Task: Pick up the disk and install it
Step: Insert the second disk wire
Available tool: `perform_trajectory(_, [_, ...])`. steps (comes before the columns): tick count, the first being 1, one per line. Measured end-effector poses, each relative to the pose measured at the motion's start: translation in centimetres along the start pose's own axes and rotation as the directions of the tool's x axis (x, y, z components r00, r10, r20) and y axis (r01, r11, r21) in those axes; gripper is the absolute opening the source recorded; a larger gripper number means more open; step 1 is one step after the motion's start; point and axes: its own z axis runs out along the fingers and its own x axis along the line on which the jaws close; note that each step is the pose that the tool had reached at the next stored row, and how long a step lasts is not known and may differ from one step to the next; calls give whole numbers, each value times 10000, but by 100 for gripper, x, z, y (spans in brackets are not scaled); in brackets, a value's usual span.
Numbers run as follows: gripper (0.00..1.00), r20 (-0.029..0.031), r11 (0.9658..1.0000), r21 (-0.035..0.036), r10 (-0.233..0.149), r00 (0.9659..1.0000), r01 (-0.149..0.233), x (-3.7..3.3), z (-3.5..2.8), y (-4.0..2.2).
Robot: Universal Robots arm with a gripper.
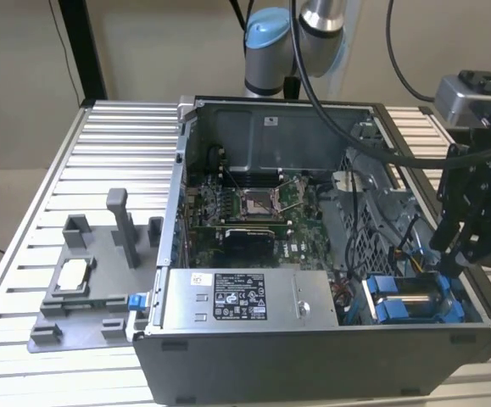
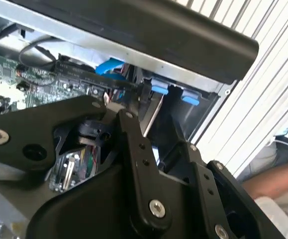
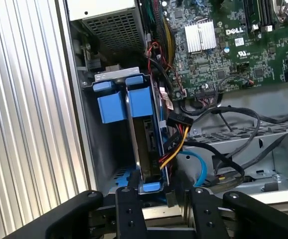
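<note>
PC case [image 1: 313, 352] lies open on the slatted desk [image 1: 109, 136], motherboard [image 1: 253, 199] facing up, grey power supply [image 1: 249, 297] w/ sticker along the near wall. The gripper [image 1: 450, 264] hangs over the case's corner on the exterior view's right, right above the blue drive bay [image 1: 415, 298]. The disk [image 3: 147, 149] sits on edge in that bay, blue carrier frame around it, one blue tab next to an empty slot's tab [image 3: 111, 107]; in the first wrist view a bundle of red/yellow/black cables [image 3: 176, 137] runs just beside it. The black fingers [image 3: 126, 209] stand either side of the disk's near end in that view, but can't tell if they're clamped on it or loose. Grey fixture tray [image 1: 84, 288] sits on the desk at the exterior view's left, small silver chip [image 1: 69, 275] resting in it. In the second wrist view, a person's arm [image 2: 278, 177] shows beyond the desk edge.
</note>
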Motion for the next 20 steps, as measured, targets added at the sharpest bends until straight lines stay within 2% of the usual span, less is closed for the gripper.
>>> perform_trajectory(10, [100, 35, 9998, 174, -17, 10000, 17, -21, 20, 4])
perform_trajectory(20, [100, 40, 9998, 188, -33, 10000, 32, -21, 21, 4])
